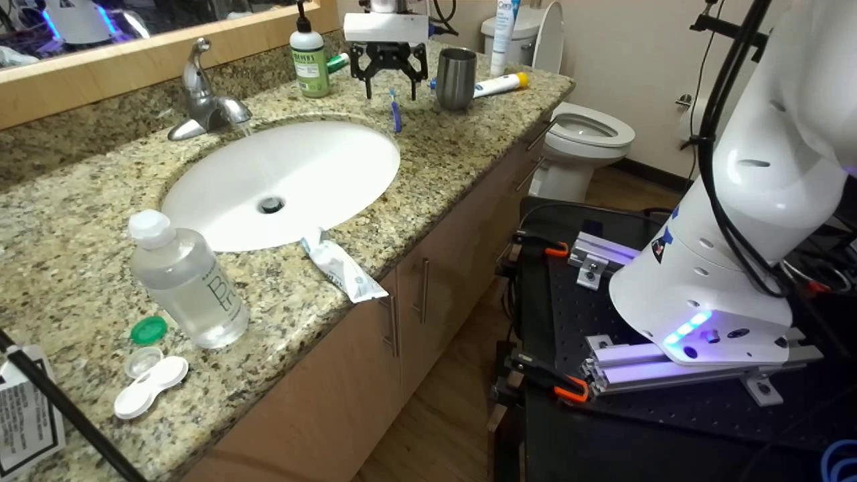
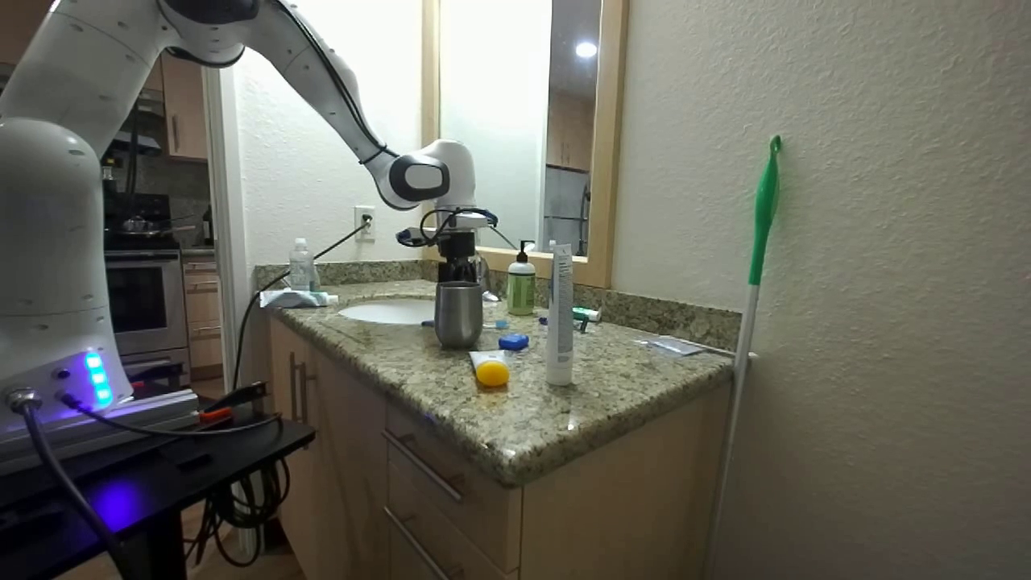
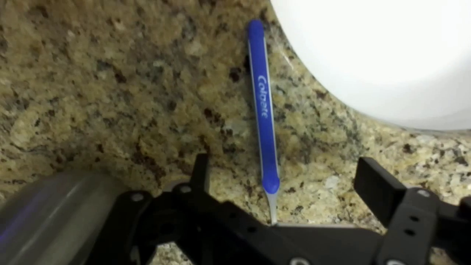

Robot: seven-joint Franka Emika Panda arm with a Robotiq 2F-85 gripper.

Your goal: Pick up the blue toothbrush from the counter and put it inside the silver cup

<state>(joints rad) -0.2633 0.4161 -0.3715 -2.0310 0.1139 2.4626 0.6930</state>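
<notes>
nearest in the wrist view, the pincer hangs with its fingers spread wide and holds nothing, presumably so they can straddle something thin and pinch across it. below, the blue toothbrush lies flat on the counter, just beside the sink, its handle end toward the front edge; the bristles are hidden in this view. the cup stands upright, mouth up, nearer the counter's front corner, so it looks ready to take the brush from above. it sits close to one finger, so a sideways bump seems possible. farther out toward that corner, just beyond the cup, lies a yellow-capped tube.
</notes>
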